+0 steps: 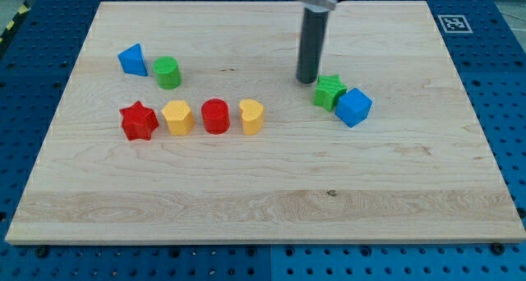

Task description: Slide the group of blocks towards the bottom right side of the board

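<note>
The pale wooden board [263, 191] is showing smooth grain, the blue cube [354, 107] and green star [329, 91] are looking like matt plastic, and my tip [306, 80] is looking dark, faintly glossy.

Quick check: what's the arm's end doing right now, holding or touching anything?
My tip: no gripper, holds nothing; sits just to the upper left of the green star, contact cannot be told.

My tip [306, 80] stands just up-left of the green star [329, 91], which touches the blue cube [354, 107]. Toward the board [271, 207] btm right, bare wood all the way. To the view's left, a row blocks passage: red star [138, 121], yellow hexagon [177, 117], red cylinder [215, 116], yellow heart [251, 116] (narrow gaps only). Blue triangle [131, 59] and green cylinder [168, 71] crowd the top left.
</note>
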Tool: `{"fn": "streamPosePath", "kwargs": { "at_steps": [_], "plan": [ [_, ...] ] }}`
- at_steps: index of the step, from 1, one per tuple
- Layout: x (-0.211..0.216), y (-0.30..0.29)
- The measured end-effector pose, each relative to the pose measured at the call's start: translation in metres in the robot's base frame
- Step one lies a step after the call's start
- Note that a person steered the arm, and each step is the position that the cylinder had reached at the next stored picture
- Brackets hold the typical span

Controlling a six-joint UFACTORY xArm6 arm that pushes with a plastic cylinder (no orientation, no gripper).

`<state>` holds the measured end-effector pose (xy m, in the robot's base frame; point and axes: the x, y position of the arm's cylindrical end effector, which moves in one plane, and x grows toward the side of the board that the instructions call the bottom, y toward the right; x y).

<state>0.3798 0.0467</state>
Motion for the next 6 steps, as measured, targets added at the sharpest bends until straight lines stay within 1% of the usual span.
{"fn": "streamPosePath", "kwargs": {
  "at_steps": [1, 2, 5, 6],
  "plan": [
    [0.000, -0.015],
    [0.006, -0.002],
    [0.046, 0.076],
    [0.076, 0.092]
  ]
}}
